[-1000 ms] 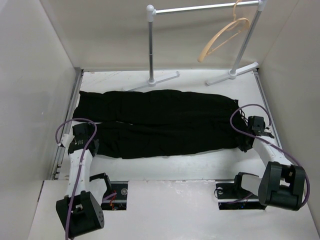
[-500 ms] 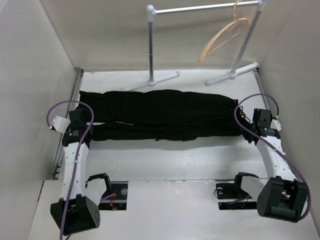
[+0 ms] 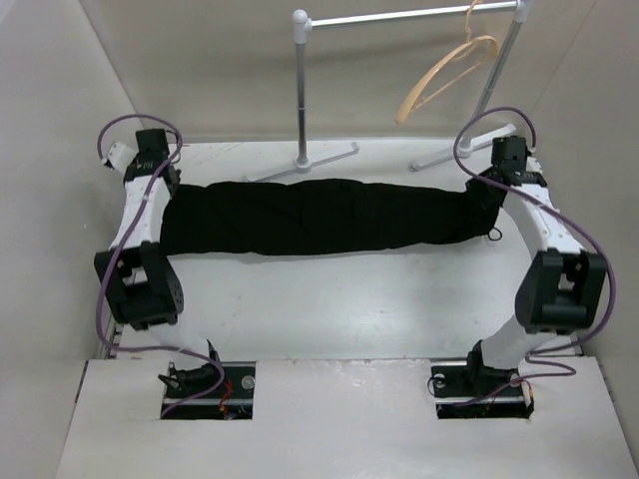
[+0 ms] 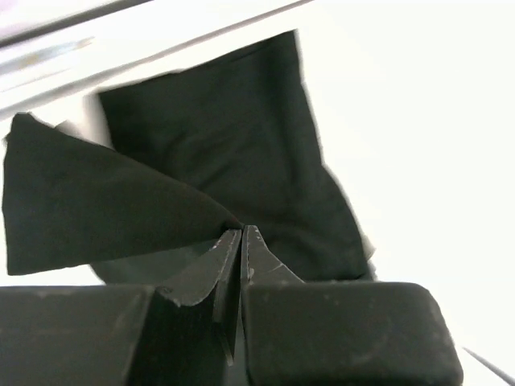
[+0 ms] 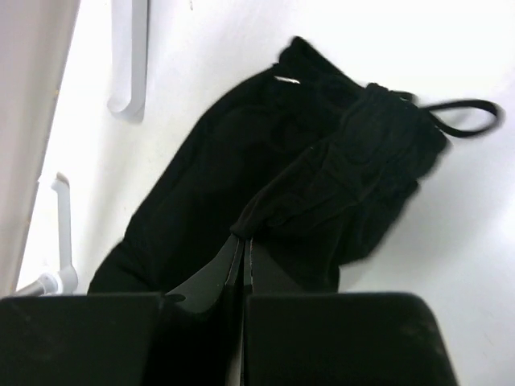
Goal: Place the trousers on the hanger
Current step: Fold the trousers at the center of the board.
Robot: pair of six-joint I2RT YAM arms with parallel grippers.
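Note:
The black trousers lie as one long folded band across the far half of the table. My left gripper is shut on the trousers' left end, a flap of cloth pinched at its tips. At the other end my right gripper is shut on the bunched waist end, the fabric caught at its tips; a drawstring loop trails from it. The tan hanger hangs tilted on the silver rail at the back right.
The rail stands on two posts with white feet, one behind the trousers' middle, one at the back right near my right wrist. Beige walls close in the left, right and back. Purple cables loop over both wrists.
Both arms have swung from the near side to the far side, drawing the trousers' near leg over onto the far one. The garment now lies half as wide. The right gripper closed within the last second.

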